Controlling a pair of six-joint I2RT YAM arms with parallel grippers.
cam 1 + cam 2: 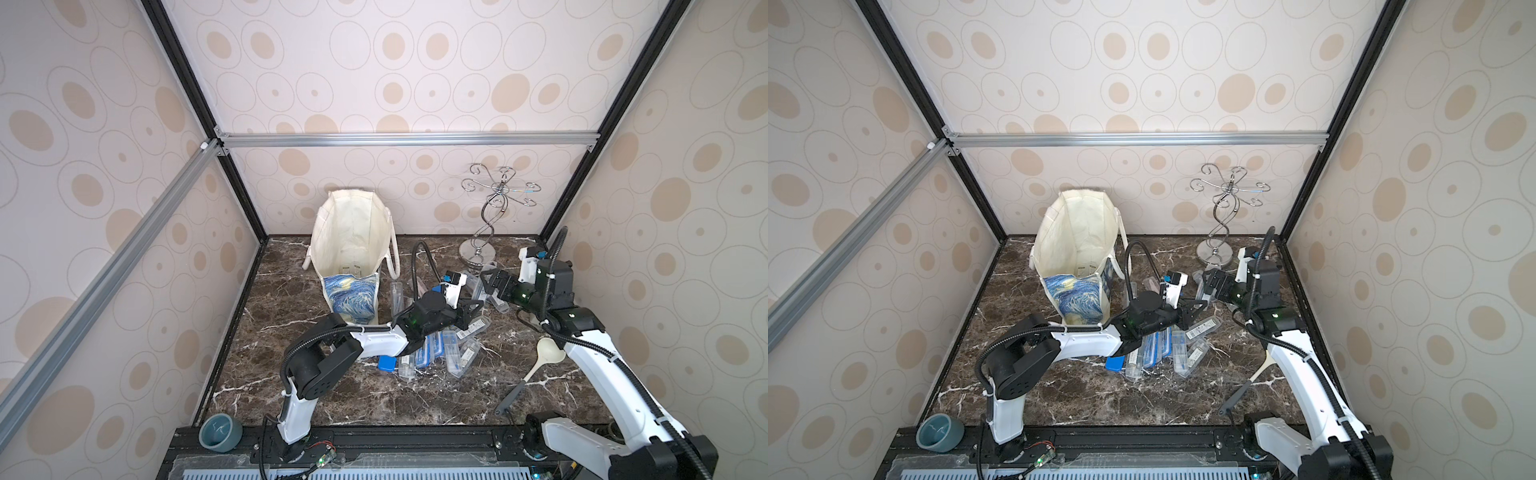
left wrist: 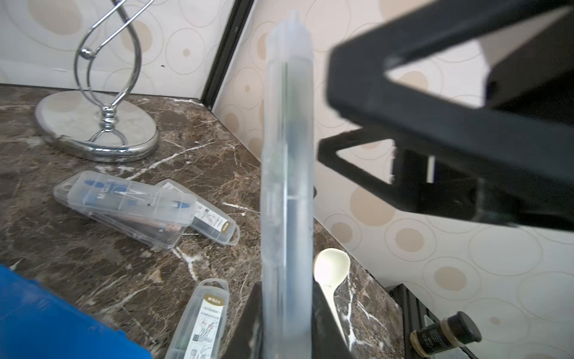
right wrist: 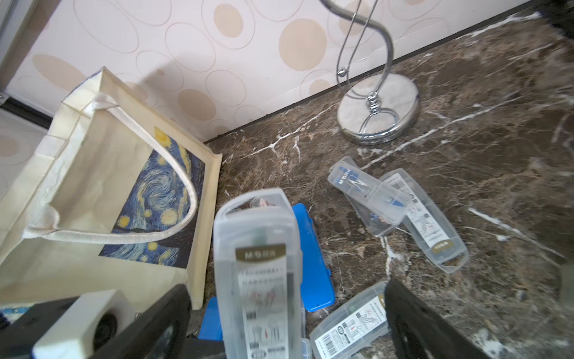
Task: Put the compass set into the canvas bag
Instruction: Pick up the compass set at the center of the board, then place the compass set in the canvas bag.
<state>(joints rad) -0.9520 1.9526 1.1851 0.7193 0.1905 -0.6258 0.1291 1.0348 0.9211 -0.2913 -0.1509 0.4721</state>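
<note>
One clear plastic compass set (image 2: 287, 186), an oblong translucent case with a gold label band and a printed sheet (image 3: 259, 267), is being held off the dark brown marble tabletop (image 1: 374, 399). It is being pinched at its lower end by the left gripper (image 2: 287, 310), whose jaws are pressed against it from both sides. The right gripper (image 3: 285, 289) is facing it with jaws spread wide. In the right wrist view a gap shows on each side of the case.

The held case is to the right of the tall cream-white canvas bag (image 1: 351, 232), apart from it and outside it. The bag is standing upright at the back left, with its mouth open upward. Its blue-and-yellow swirl print is on the near face, and its strap handles are hanging down the sides.

Edges and room:
- The bag's far side is close to the back wall, and a bare strip of marble lies between it and the left wall.
- A scatter of clear plastic cases (image 1: 453, 353) and a flat blue plastic case (image 1: 386, 365) are lying under the left arm.
- A twisted chrome wire stand (image 1: 484, 232) is occupying the back right.
- A cream spoon with a grey handle (image 1: 548, 353) is lying near the right edge.
- The front band of marble is bare.
</note>
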